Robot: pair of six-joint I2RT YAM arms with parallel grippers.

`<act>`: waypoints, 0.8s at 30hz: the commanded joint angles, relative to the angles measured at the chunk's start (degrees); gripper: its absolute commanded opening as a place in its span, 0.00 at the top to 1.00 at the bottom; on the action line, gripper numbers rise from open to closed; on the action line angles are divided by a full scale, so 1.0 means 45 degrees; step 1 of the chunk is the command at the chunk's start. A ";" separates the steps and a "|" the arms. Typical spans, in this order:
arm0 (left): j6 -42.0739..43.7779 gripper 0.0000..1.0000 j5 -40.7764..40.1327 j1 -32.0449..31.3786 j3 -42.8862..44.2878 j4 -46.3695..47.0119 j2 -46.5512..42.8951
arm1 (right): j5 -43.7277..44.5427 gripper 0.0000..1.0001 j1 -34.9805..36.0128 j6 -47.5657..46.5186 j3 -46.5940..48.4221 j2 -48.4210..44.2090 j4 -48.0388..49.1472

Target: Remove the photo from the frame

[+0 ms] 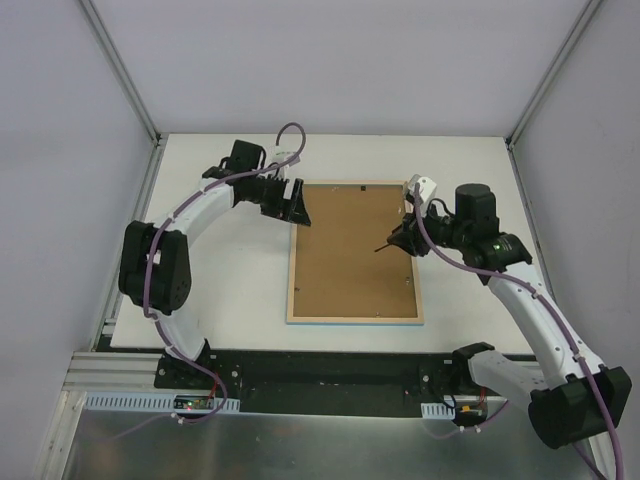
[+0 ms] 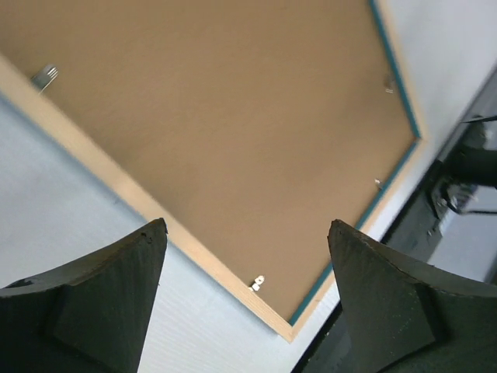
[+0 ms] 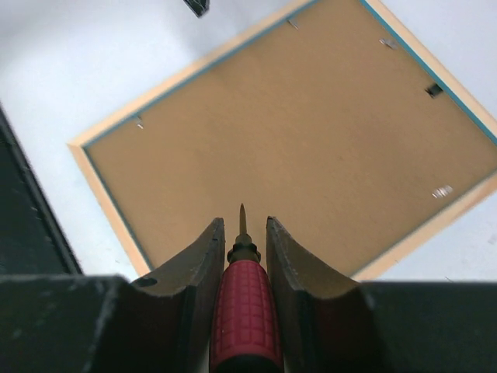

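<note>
At the near edge of the white worktop [image 1: 230, 290] the two arm bases sit side by side on a dark rail. Just beyond them, in the middle of the worktop, the frame [image 1: 354, 317] lies flat and face down, its pale wood edges [image 3: 107, 203] turned up and a thin turquoise line showing along the rim. A plain brown backing board [image 1: 350, 250] fills the frame's opening, with small metal tabs [image 3: 443, 190] spaced around its border. The board covers the photo, so none of the print can be seen. Farther in, on the right side, the right fingers [image 1: 402, 240] are closed narrowly on the red, ribbed handle of a screwdriver [image 3: 242, 311]. Its slim metal tip points out past the fingertips over the backing board, near the frame's right edge. Whether the tip touches the board cannot be told. Farther still, at the frame's far left corner, the left fingers [image 1: 298, 205] stand wide apart and hold nothing. In the left wrist view both fingers [image 2: 101, 303] reach toward the wood edge [image 2: 116, 177] and the brown board [image 2: 233, 132], and bare board shows in the gap between them. They do not rest on the frame.
</note>
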 commanded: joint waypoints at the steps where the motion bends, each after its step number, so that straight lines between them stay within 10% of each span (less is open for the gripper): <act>1: 0.1619 0.16 0.4050 -0.0144 0.1145 -0.0371 -0.1420 | -0.2971 0.99 -0.0132 0.2995 0.1157 0.0737 0.1871; 15: 0.2538 0.16 0.6869 -0.3093 0.1498 -0.0508 -0.1481 | -0.6550 0.99 -0.0854 0.9970 0.0398 0.2106 0.7651; 24: 0.2187 0.25 0.7260 -0.3796 0.1869 -0.0508 -0.0934 | -0.6766 0.99 -0.0894 1.0832 -0.0286 0.2048 0.8494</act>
